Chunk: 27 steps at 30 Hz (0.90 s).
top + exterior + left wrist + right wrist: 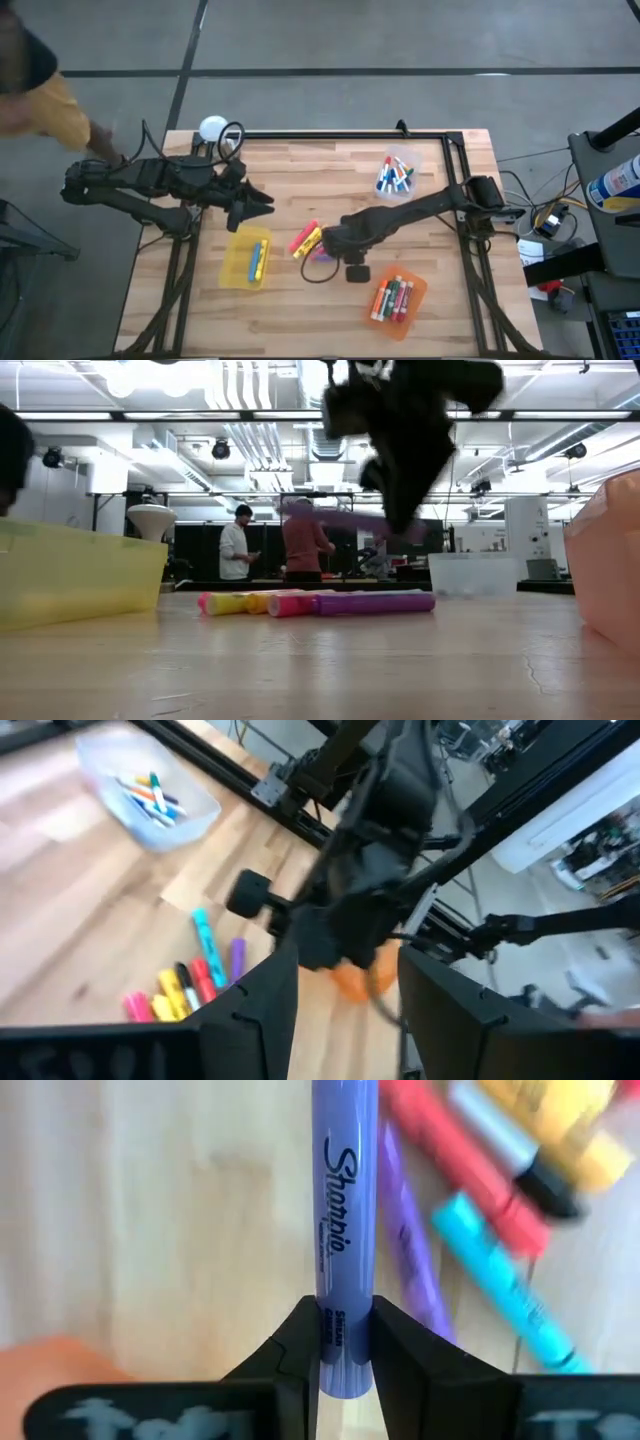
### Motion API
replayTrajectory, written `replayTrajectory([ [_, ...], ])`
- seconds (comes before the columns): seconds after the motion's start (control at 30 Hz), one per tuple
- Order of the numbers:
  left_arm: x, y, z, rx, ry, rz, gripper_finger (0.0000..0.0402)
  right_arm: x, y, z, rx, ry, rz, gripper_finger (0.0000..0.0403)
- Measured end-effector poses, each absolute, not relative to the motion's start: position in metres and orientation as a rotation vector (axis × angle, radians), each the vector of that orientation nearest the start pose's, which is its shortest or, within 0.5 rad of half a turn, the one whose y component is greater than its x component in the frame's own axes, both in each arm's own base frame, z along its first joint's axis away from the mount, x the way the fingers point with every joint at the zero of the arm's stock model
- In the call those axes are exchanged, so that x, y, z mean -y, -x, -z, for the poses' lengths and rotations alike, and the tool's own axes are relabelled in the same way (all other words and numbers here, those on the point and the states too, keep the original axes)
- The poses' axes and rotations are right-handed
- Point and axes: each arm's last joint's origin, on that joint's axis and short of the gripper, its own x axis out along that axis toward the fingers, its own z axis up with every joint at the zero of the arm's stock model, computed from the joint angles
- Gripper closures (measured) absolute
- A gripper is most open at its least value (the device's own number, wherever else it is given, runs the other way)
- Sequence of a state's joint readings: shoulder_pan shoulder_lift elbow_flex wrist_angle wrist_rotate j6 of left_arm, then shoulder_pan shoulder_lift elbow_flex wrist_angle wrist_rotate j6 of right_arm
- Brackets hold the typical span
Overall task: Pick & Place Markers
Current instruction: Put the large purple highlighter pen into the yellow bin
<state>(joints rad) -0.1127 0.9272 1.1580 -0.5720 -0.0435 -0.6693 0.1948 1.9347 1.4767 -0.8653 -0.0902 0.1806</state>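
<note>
On the left of the wooden desk [300,170], the left gripper [262,202] is seen hovering above the boards near the yellow bin [243,262], its fingers [262,1010] held apart with nothing between them. In that yellow bin a yellow and a blue marker are laid side by side. Toward the middle, a loose cluster of markers [308,240] is spread flat on the desk, with yellow, red and pink barrels showing from above, and a purple one [375,603] lined up with them in the low view. Just beside that cluster the right gripper [333,240] is found, its fingers [292,1360] clamped on a purple marker [344,1230]; "Sharpie" is read in dark script along its barrel, with smaller print below that cannot be made out. The held marker lies about level, crosswise to the fingers, above a second purple, a teal [505,1285] and a red one [460,1170] lying on the wood. Further right, an orange bin [397,297] with red, green and orange markers is seen at the near side, and a clear bin [397,172] with blue, red and orange ones at the far side.
</note>
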Motion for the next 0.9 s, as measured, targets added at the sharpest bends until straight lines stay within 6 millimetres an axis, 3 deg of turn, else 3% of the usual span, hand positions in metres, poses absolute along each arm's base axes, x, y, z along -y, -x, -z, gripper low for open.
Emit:
replayTrajectory([
  [0.47, 0.017, -0.177, -0.397, -0.326, 0.552, -0.094, 0.0237, -0.064, -0.413, -0.303, -0.983, -0.131, -0.057, 0.0344],
  [0.7, 0.017, -0.177, -0.397, -0.329, 0.553, -0.095, 0.0237, -0.048, -0.419, -0.349, -0.82, -0.153, 0.035, 0.0344],
  [0.9, 0.017, -0.181, -0.395, -0.334, 0.553, -0.097, 0.0237, -0.036, -0.42, -0.375, -0.732, -0.169, 0.054, 0.0344],
])
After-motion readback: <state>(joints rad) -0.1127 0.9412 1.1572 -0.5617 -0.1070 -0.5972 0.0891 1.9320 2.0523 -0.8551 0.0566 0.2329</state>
